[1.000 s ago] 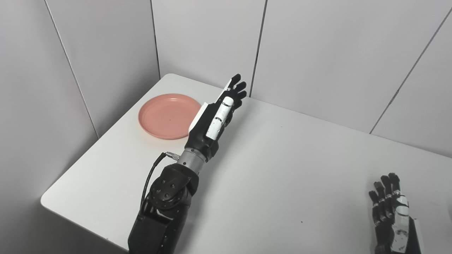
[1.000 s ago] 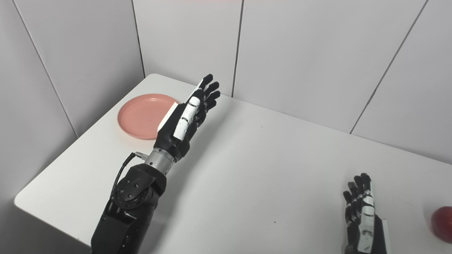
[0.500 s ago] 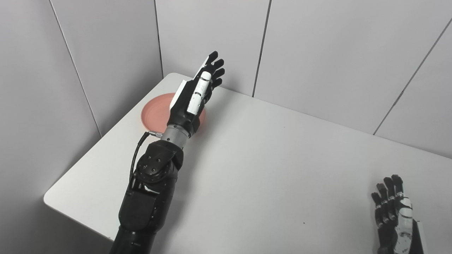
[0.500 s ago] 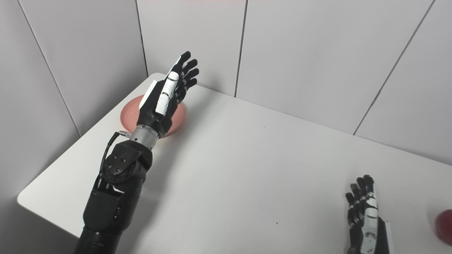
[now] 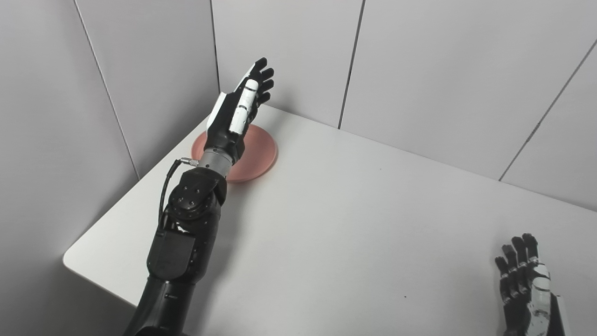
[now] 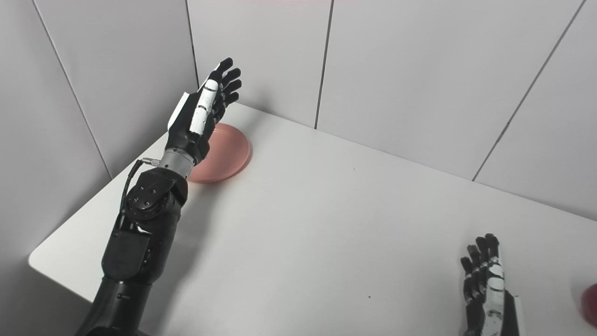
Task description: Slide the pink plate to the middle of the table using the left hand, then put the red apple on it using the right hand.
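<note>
In the left eye view we see our left hand (image 5: pixel 238 109) raised above the far left corner of the white desk (image 5: pixel 354 224), its fingers (image 5: pixel 262 79) stretched out, slightly apart and holding nothing, pointing toward the grey wall panels (image 5: pixel 443 79). The pink plate (image 5: pixel 259 154) lies flat on the desk in that same corner, and our left wrist and palm cover its middle and near-left part, so that only its right side and a sliver of its left rim show; we cannot tell from here whether the hand touches the plate or hangs over it. Our right hand (image 5: pixel 527 284) sits low at the bottom right of the picture, fingers extended upward, a little apart and empty, well apart from the plate. The red apple does not appear in this view. In the right eye view the left hand (image 6: pixel 198 114) again stands over the plate (image 6: pixel 228 154), fingers (image 6: pixel 228 77) straight and spread a little, with the plate's right half bare beneath it and the dark forearm running down to the bottom edge. Our right hand (image 6: pixel 487 284) is at the lower right, open and holding nothing. Just beside it, at the right edge of the picture, a small part of the red apple (image 6: pixel 590 303) shows on the desk, apart from the hand and far from the plate.
</note>
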You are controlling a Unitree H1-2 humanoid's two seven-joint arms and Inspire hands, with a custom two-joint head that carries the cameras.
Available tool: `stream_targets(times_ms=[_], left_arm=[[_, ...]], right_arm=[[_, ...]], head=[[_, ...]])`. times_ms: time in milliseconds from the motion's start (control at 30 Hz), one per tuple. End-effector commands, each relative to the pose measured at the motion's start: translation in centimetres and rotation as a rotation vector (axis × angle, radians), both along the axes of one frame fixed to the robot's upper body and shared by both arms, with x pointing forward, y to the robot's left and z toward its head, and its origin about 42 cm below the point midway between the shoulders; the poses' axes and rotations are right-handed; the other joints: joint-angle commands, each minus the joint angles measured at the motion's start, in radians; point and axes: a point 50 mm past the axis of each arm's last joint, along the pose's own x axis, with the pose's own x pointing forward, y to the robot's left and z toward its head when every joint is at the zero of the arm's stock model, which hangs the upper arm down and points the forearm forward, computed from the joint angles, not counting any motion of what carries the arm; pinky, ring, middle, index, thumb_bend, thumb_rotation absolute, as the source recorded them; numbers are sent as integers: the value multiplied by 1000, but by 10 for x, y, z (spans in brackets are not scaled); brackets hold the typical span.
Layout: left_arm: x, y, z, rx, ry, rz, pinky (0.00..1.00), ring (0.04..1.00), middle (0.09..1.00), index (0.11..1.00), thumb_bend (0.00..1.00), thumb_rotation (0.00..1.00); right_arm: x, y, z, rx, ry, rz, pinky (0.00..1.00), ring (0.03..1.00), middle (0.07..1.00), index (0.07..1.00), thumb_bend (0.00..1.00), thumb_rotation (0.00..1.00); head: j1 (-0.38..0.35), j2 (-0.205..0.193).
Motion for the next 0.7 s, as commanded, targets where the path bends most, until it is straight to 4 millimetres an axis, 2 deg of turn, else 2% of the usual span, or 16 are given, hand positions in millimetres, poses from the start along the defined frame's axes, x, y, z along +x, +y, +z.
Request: stream_targets(times_ms=[0,267,667], left_arm=[[6,9,27,28,-103,22,935,938,944,935,353,1000],[8,42,21,48,-63,111,913,907,902,889,365,1000],[14,81,15,53,-31,177,908,904,898,875,352,1000]], right_arm=[[-28,-16,-47,-14,158,-35,1000,999,1000,1000,184,1000],[-27,-15,-47,-14,159,-34,1000,1000,1000,1000,185,1000],[-27,-18,-47,-2,163,-29,1000,1000,1000,1000,191,1000]], head=[[-1,1],[0,-1],[6,-1]])
